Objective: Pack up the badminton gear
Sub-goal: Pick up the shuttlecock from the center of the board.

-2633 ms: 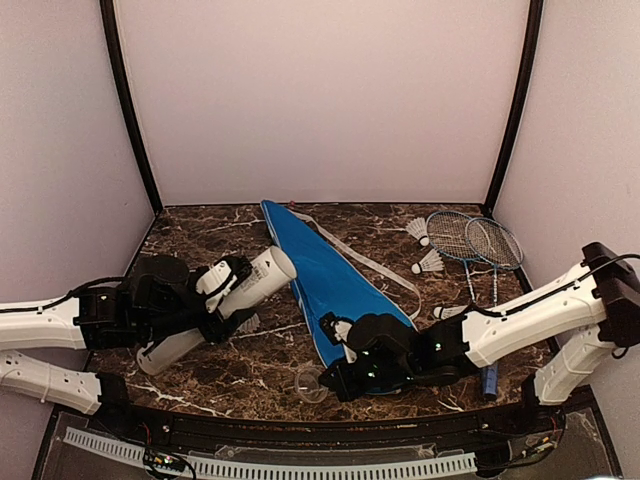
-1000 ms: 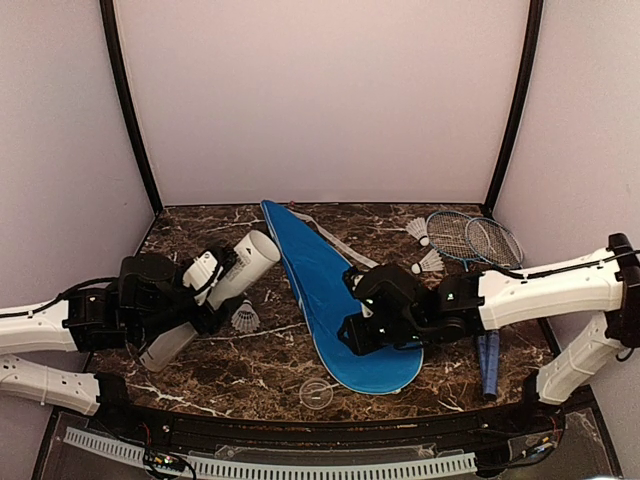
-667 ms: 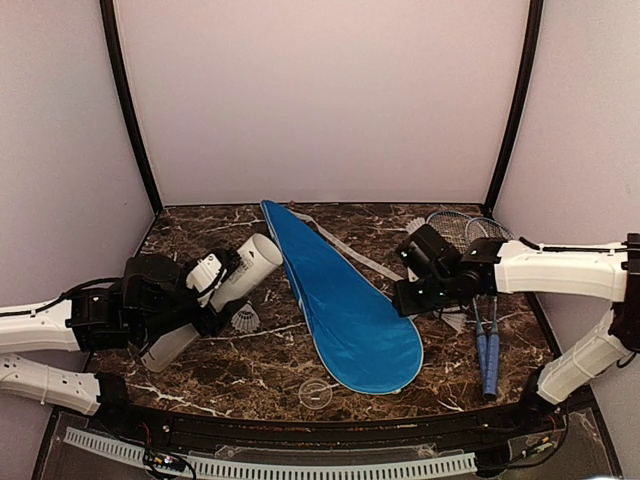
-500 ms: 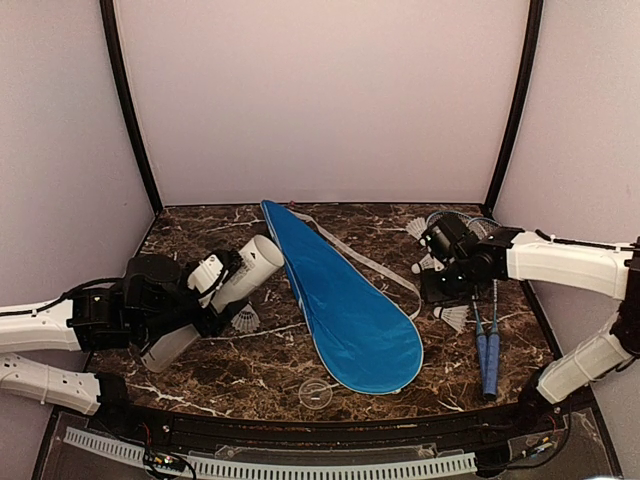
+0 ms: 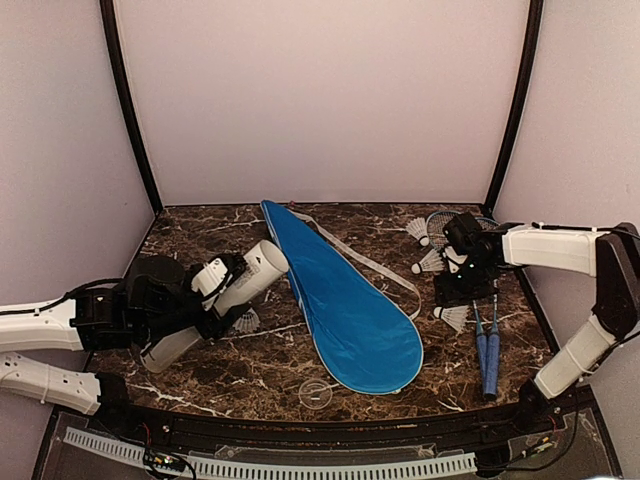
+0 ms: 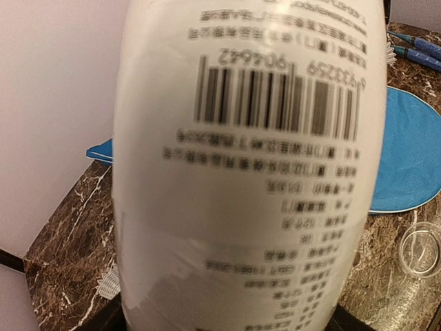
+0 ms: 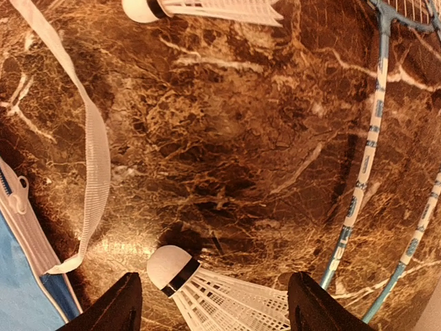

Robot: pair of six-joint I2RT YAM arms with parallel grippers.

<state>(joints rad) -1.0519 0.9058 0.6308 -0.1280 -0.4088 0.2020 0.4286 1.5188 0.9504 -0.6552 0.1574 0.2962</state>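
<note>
since a second ago the right arm has swung off the big blue cover (image 5: 350, 305) and out to the far right of the tabletop (image 5: 200, 228). the right pincer (image 7: 213, 307) has opened on the way and now hangs with its fingers spread on either side of a white shuttlecock (image 7: 207, 289). that shuttlecock lies on the marble with its cork end to the left, and as far as the wrist view shows it touches neither finger. two more shuttlecocks (image 5: 428, 263) lie farther back, and a fourth sits beside the left arm. the two rackets (image 5: 487, 350) lie just to the right, heads toward the back corner and blue handles toward the near edge. the left pincer (image 5: 218, 292) stays much where it was, pinching the long white tube (image 5: 255, 270) around its middle, tilted, with the open mouth raised toward the cover. the cover lies flat at the centre, its white strap (image 5: 370, 265) trailing toward the shuttlecocks, and a small clear ring (image 5: 315, 392) rests near the front edge. the step in hand looks like gathering shuttlecocks for the tube, with the rackets and cover not yet dealt with. the next move calls for a short descent and a gentle close near the cork, sparing the feathers, then a carry across to the tube's mouth.
</note>
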